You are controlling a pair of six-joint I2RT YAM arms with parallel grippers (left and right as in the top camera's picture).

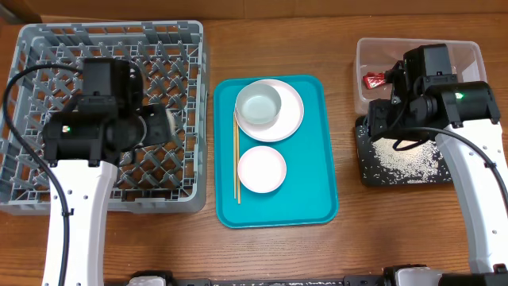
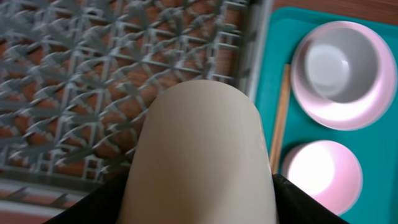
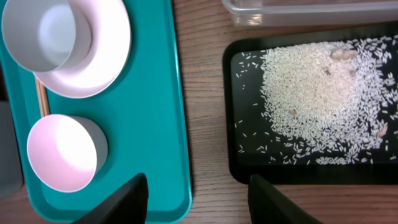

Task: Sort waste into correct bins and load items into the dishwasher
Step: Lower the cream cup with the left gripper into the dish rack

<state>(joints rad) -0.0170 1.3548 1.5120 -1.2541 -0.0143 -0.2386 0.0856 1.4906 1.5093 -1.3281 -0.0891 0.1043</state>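
Many white rice grains (image 3: 314,93), densest centrally, on shallow black tray (image 3: 235,175)

My left arm (image 1: 75,202) reaches from the near edge up the left side of the table (image 1: 365,238), with the wrist bent toward the middle. My left gripper (image 2: 199,202) is clamped on the small white cup (image 2: 199,137), one dark finger on each side of it. My right arm (image 1: 476,183) runs up the right side, wrist pointing down. My right gripper (image 3: 199,202) hangs with its fingers (image 3: 134,199) spread well apart.
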